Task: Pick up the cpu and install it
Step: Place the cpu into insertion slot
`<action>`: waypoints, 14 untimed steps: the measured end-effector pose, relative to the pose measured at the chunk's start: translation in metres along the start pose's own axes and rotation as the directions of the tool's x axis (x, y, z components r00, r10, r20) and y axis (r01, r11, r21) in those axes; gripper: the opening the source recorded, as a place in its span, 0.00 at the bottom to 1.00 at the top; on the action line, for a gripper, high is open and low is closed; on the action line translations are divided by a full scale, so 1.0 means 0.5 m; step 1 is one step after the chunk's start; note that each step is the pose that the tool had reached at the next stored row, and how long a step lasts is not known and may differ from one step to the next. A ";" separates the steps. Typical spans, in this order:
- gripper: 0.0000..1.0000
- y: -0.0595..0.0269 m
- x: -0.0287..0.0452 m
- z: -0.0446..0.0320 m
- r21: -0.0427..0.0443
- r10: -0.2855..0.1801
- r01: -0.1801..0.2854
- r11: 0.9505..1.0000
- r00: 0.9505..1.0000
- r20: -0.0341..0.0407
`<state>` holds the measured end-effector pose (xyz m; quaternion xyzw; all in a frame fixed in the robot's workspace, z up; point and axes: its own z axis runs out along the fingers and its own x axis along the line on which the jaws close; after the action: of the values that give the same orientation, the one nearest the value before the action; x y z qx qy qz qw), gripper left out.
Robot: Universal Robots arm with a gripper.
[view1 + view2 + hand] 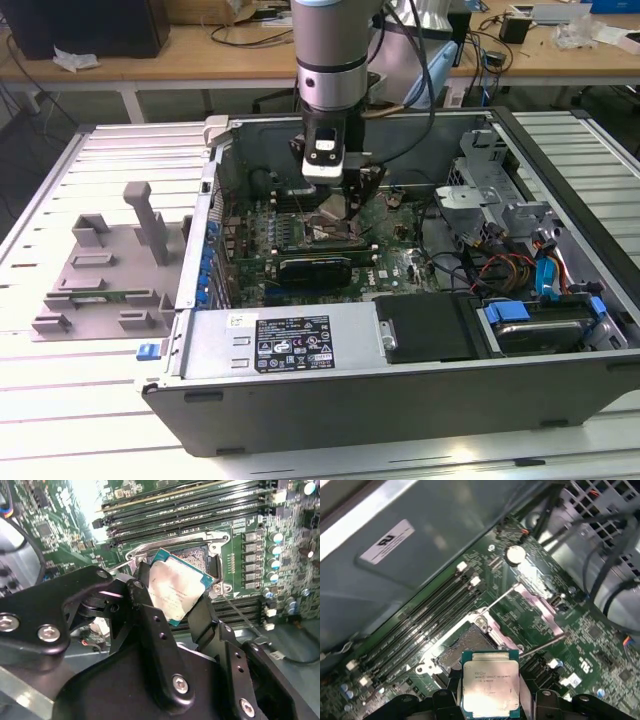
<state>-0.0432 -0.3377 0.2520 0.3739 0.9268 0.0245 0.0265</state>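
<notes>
The cpu (176,591), a flat square chip with a silvery top and teal edge, is held tilted between my gripper's (175,607) black fingers (147,615). It hangs just above the open motherboard socket (196,556), whose metal frame stands lifted. The first wrist view has the cpu (490,682) close to the socket (462,650), with my gripper (490,702) shut on its two sides. In the exterior view my gripper (335,205) reaches down inside the open computer case (400,400), over the middle of the green motherboard (395,255).
Memory slots (190,510) run beside the socket, and a thin socket lever (542,647) sticks out. A long black expansion card (315,268) lies on the near side. Cables and drive bays (520,265) fill the exterior view's right. A grey fixture (110,270) sits outside the case.
</notes>
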 end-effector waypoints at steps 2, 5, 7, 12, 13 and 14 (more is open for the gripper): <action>0.54 0.000 0.000 0.000 0.001 0.040 -0.040 0.999 0.999 0.003; 0.54 0.000 0.000 0.001 0.003 0.094 -0.094 0.996 0.996 0.006; 0.54 0.000 0.000 0.001 0.004 0.146 -0.146 0.989 0.989 0.010; 0.54 0.000 0.000 0.002 0.006 0.261 -0.262 0.965 0.965 0.018; 0.54 0.000 0.000 0.003 0.006 0.315 -0.315 0.949 0.949 0.022; 0.54 0.000 0.000 0.003 0.007 0.337 -0.337 0.941 0.941 0.024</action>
<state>-0.0432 -0.3377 0.2506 0.5274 0.8488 0.0195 0.0303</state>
